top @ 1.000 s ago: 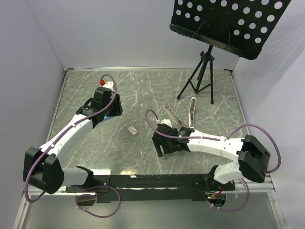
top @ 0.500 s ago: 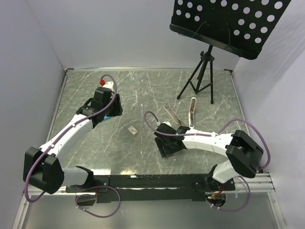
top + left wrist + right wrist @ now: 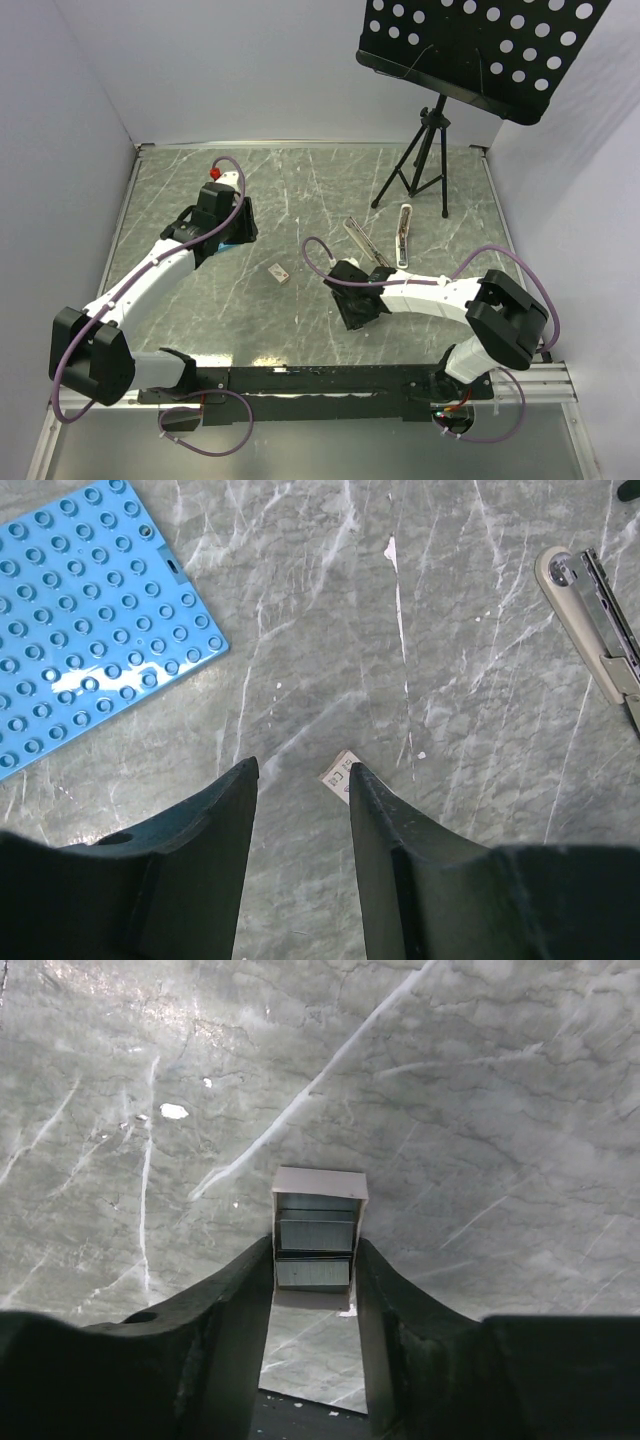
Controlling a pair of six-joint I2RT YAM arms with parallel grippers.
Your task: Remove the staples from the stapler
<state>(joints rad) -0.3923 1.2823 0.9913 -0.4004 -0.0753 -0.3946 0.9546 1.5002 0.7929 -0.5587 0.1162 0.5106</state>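
Note:
The stapler lies hinged open at the table's centre right, its white arm beside its silvery channel. It also shows at the right edge of the left wrist view, as the stapler. My right gripper is low over the table, just in front of the stapler. In the right wrist view the right gripper has both fingers against the sides of a small white open box holding grey staples. My left gripper hangs open over bare table, holding nothing.
A small tan block with dark marks lies between the two grippers and peeks past the left gripper's finger as the tan block. A blue studded plate lies under the left arm. A black tripod with a perforated stand stands at the back right.
The right gripper's jaws have closed in onto the white box. The right arm's elbow has swung left. The left arm has not moved.

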